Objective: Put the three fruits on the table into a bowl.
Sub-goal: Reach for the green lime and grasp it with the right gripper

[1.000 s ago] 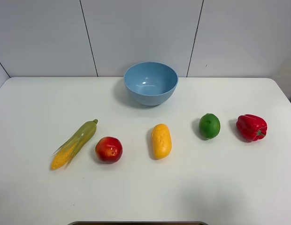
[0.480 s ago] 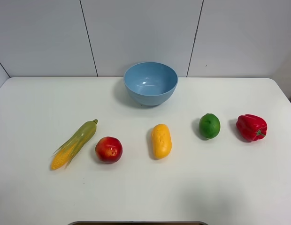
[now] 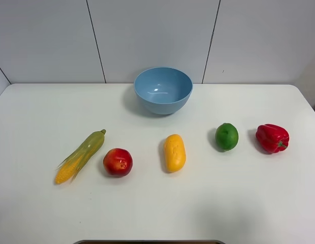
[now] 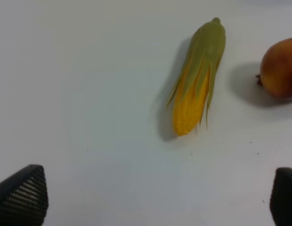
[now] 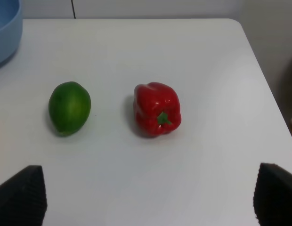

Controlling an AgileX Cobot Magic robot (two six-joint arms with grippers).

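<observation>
- We see the light-blue bowl [image 3: 163, 104] at the upper centre of the exterior high frame, standing upright on the white table [image 3: 249, 203] near its far edge.
- All three fruits lie on the table in a loose row across the middle of the frame, each well apart from the bowl.
- The red apple [image 3: 117, 162] sits left of centre, just beside the corn cob [image 3: 80, 156], which lies slanted at the left end of the row. We can tell that the two do not touch.
- The yellow-orange mango [image 3: 174, 152] lies near the centre, its long axis pointing roughly toward the bowl.
- The green lime [image 3: 226, 136] rests right of centre, with the red bell pepper [image 3: 272, 138] near it at the right end of the row, a gap between them.
- We find the left gripper [image 4: 153, 195] spread wide and holding nothing. Its wrist camera looks onto the corn cob and part of the apple.
- The right gripper [image 5: 147, 195] is likewise spread wide and empty, and its wrist camera shows the lime, the bell pepper and a slice of the bowl's rim.
- Neither arm shows in the exterior high frame.
</observation>
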